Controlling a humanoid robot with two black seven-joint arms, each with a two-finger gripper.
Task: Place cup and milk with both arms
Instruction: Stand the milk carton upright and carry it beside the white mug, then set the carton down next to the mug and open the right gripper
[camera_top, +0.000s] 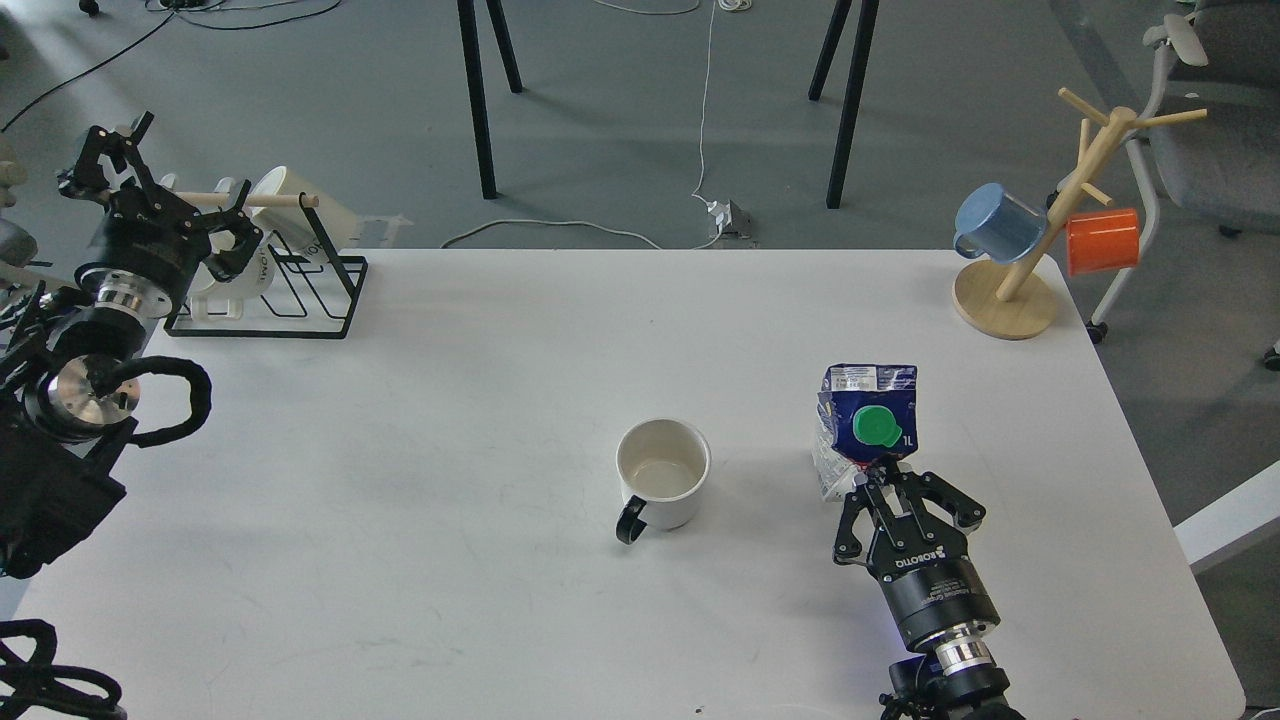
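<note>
White cup (662, 474) w/ black handle upright mid-table; dented blue-white milk (866, 425) carton, green cap, seemingly upright to its right.

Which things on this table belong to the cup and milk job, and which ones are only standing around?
Belong to the job:
cup
milk
right gripper, nearly closed, at the milk
left gripper

Only standing around:
blue mug and orange mug on the wooden mug tree
black wire rack holding white mugs

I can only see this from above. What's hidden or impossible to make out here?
- Milk: lower front, behind the right gripper, head view.
- Milk's small print: too small to read.
- White mugs on the rack: partly hidden by the left gripper.
- Both arms: cut off by the frame edges.
</note>
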